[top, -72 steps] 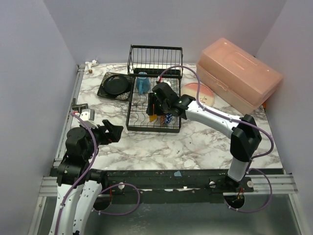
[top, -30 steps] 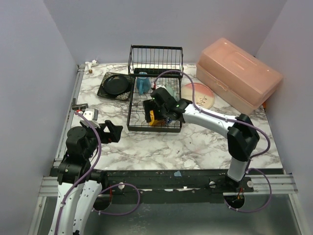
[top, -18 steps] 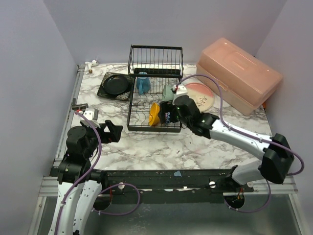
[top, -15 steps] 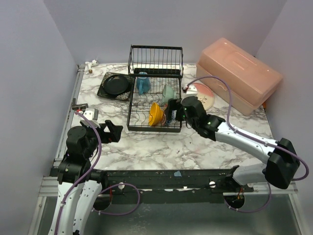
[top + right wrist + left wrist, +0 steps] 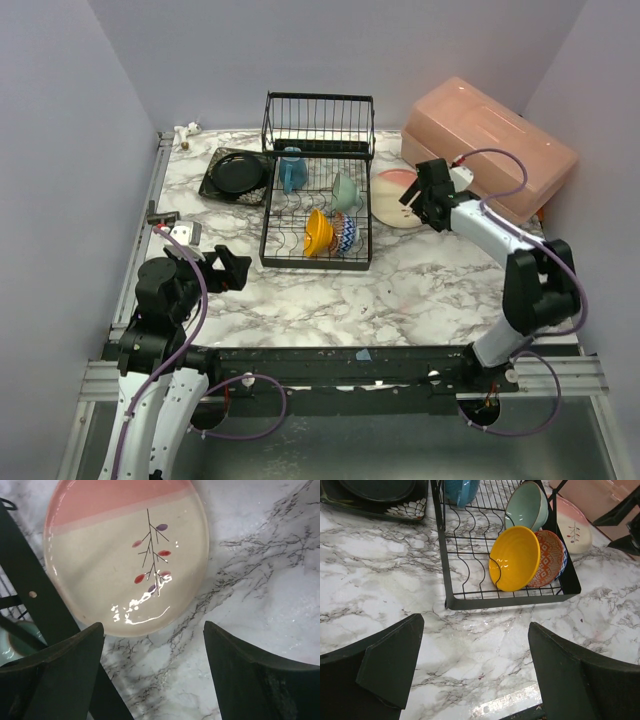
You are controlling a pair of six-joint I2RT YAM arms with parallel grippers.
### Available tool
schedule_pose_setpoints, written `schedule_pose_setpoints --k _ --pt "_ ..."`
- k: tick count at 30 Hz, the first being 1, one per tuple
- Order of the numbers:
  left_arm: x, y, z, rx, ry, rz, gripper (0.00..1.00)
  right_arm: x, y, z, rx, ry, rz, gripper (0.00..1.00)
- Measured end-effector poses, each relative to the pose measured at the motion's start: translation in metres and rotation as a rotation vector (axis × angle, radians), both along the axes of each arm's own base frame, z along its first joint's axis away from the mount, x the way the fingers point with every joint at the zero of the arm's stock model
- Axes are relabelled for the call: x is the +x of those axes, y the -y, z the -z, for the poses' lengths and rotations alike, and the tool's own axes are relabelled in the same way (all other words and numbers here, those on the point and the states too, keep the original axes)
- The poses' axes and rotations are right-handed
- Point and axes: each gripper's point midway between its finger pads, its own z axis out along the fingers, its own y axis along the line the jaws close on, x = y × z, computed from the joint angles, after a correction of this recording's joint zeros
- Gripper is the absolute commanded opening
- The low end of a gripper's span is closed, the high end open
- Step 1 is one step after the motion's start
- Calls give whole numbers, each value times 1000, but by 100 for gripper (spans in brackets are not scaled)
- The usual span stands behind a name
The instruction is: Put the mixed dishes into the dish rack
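Fingers [image 5: 385,672] gape empty on both arms, the right fingers [image 5: 55,675] above the glossy round beige-pink plate [image 5: 125,555].

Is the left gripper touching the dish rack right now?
Apart. The left wrist view shows a strip of bare marble table between the open left gripper and the near edge of the dish rack.

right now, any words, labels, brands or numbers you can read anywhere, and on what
None: no words, numbers or brand marks can be read in any view.
The plate bears only a drawn twig with leaves, the small bowl only an orange pattern, and the pink box shows no label.
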Motion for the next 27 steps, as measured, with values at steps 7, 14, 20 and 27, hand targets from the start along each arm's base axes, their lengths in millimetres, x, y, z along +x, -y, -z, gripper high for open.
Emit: schedule_pose_setpoints --k 7,14,20,27 --pt "0 0 0 0 2 0 90 18 0 44 -54 -208 58 67" --pt "1 0 -1 -1 6 0 90 5 8 83 -41 -322 141 54" --pt "1 0 -2 -2 8 0 90 14 4 84 13 -304 186 32" --pt "0 0 -2 -2 9 0 90 15 5 84 56 -293 252 3"
